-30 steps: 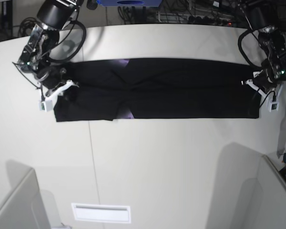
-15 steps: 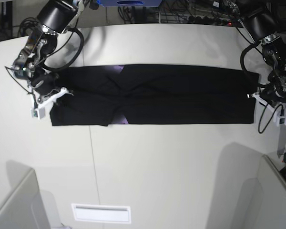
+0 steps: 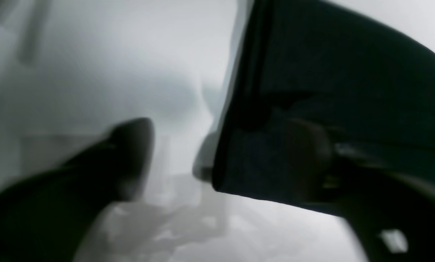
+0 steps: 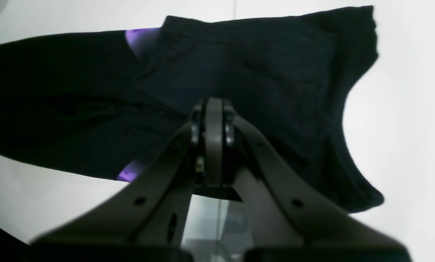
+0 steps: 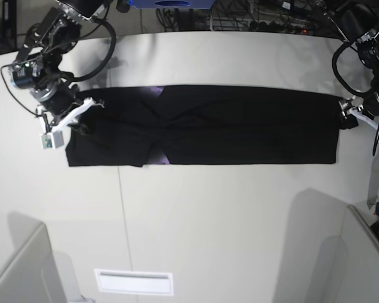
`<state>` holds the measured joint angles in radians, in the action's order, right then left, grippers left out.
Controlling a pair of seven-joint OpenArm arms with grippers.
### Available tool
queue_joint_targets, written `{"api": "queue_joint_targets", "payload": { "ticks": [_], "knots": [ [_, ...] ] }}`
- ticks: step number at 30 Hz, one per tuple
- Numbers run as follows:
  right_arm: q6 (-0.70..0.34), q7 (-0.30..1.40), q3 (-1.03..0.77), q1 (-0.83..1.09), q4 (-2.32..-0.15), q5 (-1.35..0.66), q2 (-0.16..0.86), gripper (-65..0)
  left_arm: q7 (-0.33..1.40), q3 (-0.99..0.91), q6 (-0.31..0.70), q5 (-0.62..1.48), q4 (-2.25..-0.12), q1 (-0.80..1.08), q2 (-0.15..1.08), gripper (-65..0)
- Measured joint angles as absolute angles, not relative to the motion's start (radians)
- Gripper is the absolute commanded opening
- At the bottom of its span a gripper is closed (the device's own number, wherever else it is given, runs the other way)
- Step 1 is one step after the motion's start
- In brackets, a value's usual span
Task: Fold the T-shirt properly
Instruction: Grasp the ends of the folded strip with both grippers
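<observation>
The black T-shirt lies flat as a long folded strip across the table, with slivers of purple print at its folds. In the base view my left gripper sits at the strip's right end. In the left wrist view that gripper is open: one finger is off the cloth and the other is in the air above the shirt's end. My right gripper hovers at the left end. Its fingers are shut together above the sleeve end, with no cloth seen between them.
The white table extends toward the front. Grey dividers stand at the front left and front right. A white slotted plate lies near the front edge. Cables run along the back.
The shirt was dragged a little toward the front and now rests still. My left gripper has opened and let go of the right end. The right arm has risen and moved back.
</observation>
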<state>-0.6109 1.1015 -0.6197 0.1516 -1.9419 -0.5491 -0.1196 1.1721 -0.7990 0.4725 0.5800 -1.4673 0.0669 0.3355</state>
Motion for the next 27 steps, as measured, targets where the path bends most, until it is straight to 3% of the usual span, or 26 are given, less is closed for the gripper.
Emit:
{"api": "queue_joint_targets", "payload": {
  "ticks": [11,12,16,21,27],
  "knots": [
    [-0.611,1.101,-0.617,0.157,-1.942,-0.551,-0.119,-65.0,1.154,-0.667,0.472,0.580,-1.362,0.001,0.340,0.0],
    [-0.611,1.101,-0.617,0.157,-1.942,-0.550,-0.119,-65.0,1.145,-0.661,0.472,0.575,-1.339,-0.005,0.335,-2.1],
    [-0.611,1.097,-0.617,0.168,-1.942,-0.551,-0.118,-65.0,1.119,-0.659,0.473,0.595,-1.277,-0.019,0.348,-25.2],
    [-0.611,1.100,-0.618,0.178,-1.942,-0.551,-0.119,-65.0,1.113,-0.664,0.476,0.608,-1.222,-0.028,0.355,-65.0],
    [-0.611,1.100,-0.622,0.185,-1.942,-0.550,-0.118,-65.0,0.986,-0.648,0.475,0.598,-1.211,-0.007,0.379,-65.0]
  ]
}}
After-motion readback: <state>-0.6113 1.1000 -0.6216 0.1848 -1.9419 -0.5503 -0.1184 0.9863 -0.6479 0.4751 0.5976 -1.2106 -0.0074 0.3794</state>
